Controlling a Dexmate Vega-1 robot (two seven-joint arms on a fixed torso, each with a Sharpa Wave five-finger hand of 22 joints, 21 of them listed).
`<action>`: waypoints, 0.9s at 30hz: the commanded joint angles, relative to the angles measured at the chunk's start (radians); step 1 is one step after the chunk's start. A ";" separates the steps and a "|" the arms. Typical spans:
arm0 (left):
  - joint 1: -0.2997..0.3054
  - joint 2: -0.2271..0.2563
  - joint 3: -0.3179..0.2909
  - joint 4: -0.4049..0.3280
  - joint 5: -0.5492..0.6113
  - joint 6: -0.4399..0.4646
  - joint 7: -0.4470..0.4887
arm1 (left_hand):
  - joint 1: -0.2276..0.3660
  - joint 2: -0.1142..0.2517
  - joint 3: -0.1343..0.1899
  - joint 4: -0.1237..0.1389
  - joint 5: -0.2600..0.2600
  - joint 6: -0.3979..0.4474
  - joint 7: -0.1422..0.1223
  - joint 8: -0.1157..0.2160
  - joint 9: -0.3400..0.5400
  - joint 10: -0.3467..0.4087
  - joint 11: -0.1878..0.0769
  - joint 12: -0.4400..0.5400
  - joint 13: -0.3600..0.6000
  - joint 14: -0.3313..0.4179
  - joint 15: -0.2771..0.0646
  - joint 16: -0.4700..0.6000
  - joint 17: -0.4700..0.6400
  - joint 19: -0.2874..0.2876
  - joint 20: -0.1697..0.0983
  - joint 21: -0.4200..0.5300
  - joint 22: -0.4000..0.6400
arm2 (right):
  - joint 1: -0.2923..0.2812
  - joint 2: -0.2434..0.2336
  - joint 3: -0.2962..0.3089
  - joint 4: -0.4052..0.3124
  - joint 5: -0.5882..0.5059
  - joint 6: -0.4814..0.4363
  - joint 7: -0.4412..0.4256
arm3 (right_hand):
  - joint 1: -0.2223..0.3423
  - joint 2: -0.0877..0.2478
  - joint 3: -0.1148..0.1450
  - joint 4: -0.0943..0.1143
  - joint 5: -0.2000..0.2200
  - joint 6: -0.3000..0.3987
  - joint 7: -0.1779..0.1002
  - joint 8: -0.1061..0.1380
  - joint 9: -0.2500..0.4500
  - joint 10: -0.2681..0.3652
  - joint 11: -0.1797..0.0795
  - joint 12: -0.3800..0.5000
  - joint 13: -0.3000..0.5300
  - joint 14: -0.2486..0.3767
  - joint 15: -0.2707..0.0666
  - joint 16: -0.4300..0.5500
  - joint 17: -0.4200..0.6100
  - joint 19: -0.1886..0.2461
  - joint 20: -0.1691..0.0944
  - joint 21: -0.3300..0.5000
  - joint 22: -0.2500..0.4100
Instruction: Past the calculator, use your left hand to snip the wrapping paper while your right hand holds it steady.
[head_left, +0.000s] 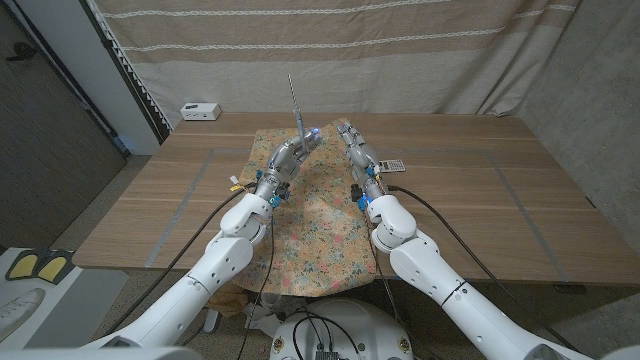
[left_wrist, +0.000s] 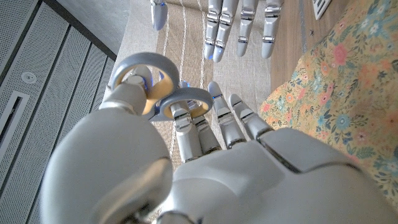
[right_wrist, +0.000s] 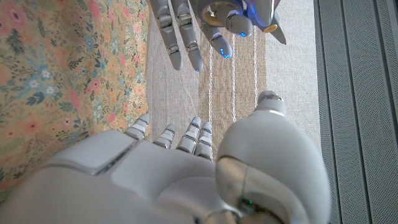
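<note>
Already the left robot hand (head_left: 288, 155) gripped the scissors (head_left: 296, 112), blades pointing up, ready to cut the floral wrapping paper (head_left: 322, 225) spread on the table (head_left: 470, 190). Beside the calculator (head_left: 393, 166), the right robot hand (head_left: 355, 145) hovered unclenched, holding nothing, apparently poised to pin the paper.

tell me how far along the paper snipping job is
Done: the left hand grips the scissors, their blades pointing up above the table in the head view. In hand: the right hand is stretched out along the floral wrapping paper, near the calculator; whether it presses the sheet is unclear. Left: steadying the paper and snipping; no cut shows.
</note>
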 joint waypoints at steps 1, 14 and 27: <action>0.009 0.007 -0.022 -0.044 -0.122 0.065 -0.075 | -0.115 0.116 0.104 0.092 0.006 -0.109 -0.133 0.012 0.008 0.116 -0.037 -0.008 -0.007 -0.001 -0.172 -0.003 0.001 0.003 -0.082 0.005 0.001 | 0.011 -0.001 0.007 0.008 -0.002 0.002 0.001 | -0.001 0.006 -0.004 -0.004 0.004 -0.001 -0.001 -0.003 0.002 0.002 -0.001 0.002 0.000 0.003 -0.044 0.007 0.001 0.006 0.002 0.008 0.001; 0.036 0.021 -0.058 -0.128 -0.240 0.149 -0.101 | -0.125 0.115 0.128 0.085 -0.001 -0.105 -0.132 0.031 0.009 0.147 -0.036 -0.033 -0.040 0.005 -0.173 -0.012 -0.009 0.008 -0.086 0.007 0.001 | 0.018 -0.006 0.017 0.006 0.024 -0.021 0.004 | -0.001 0.007 -0.005 -0.006 0.003 0.002 0.002 -0.002 0.002 0.003 -0.001 0.003 -0.001 0.009 -0.047 0.009 0.001 0.012 -0.004 0.009 0.001; 0.051 0.025 -0.075 -0.148 -0.329 0.218 -0.129 | -0.134 0.112 0.149 0.077 -0.008 -0.099 -0.132 0.042 0.000 0.163 -0.036 -0.042 -0.046 0.009 -0.174 -0.020 -0.016 0.007 -0.086 0.006 0.000 | 0.013 -0.011 0.024 -0.002 0.035 -0.026 -0.002 | -0.001 0.008 -0.007 -0.006 0.002 0.002 0.003 -0.002 0.002 0.005 0.001 0.004 -0.001 0.013 -0.047 0.010 0.001 0.014 -0.004 0.009 0.001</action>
